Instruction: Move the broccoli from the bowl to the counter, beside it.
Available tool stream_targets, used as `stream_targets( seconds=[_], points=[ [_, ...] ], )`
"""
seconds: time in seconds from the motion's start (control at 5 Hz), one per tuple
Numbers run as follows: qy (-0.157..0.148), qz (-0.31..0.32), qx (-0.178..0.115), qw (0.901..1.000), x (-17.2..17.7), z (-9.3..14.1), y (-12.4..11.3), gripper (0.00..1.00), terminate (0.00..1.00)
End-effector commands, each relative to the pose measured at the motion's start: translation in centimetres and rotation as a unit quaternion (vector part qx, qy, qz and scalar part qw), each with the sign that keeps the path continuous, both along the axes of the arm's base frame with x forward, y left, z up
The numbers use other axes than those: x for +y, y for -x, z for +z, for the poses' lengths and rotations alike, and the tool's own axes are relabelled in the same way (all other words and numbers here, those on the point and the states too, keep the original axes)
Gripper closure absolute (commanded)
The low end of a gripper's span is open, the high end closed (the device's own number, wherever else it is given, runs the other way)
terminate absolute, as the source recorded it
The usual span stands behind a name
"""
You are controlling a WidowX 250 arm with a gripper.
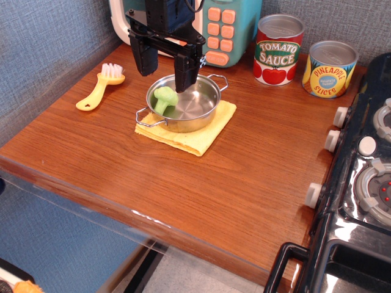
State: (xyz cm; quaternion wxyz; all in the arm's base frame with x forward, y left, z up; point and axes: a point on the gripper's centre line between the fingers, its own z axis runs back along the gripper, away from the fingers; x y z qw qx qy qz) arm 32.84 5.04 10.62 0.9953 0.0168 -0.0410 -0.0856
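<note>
The light-green toy broccoli (165,99) lies in the left part of the shiny steel bowl (198,110), which stands on a yellow cloth (201,137) on the brown wood counter (183,183). My black gripper (165,73) hangs just above the bowl's back left rim, right over the broccoli. Its two fingers are spread apart, one left of the bowl and one over its inside. It holds nothing.
A yellow brush (101,86) lies left of the bowl. A tomato sauce can (278,50) and a pineapple slices can (330,68) stand at the back right. A toy microwave (223,30) is behind the gripper. A black stove (360,183) borders the right edge.
</note>
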Motion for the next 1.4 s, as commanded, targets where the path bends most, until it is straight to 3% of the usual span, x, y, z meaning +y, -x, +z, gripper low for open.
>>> stream_targets(
  seconds=[0.0,0.2,0.6,0.8,1.2],
  points=[
    [0.000,0.000,0.000,1.0000,0.0,0.0,0.0,0.00,0.00],
    [0.002,0.017,0.001,0.9999,1.6,-0.8,-1.2,0.00,0.00],
    [-0.020,0.062,-0.014,0.9978,5.4,-2.7,-5.9,0.00,0.00],
    [-0.027,0.037,-0.019,0.9988,4.1,-3.2,-6.2,0.00,0.00],
    [-0.059,0.005,-0.045,0.9972,1.8,-1.4,-5.7,0.00,0.00]
  ],
)
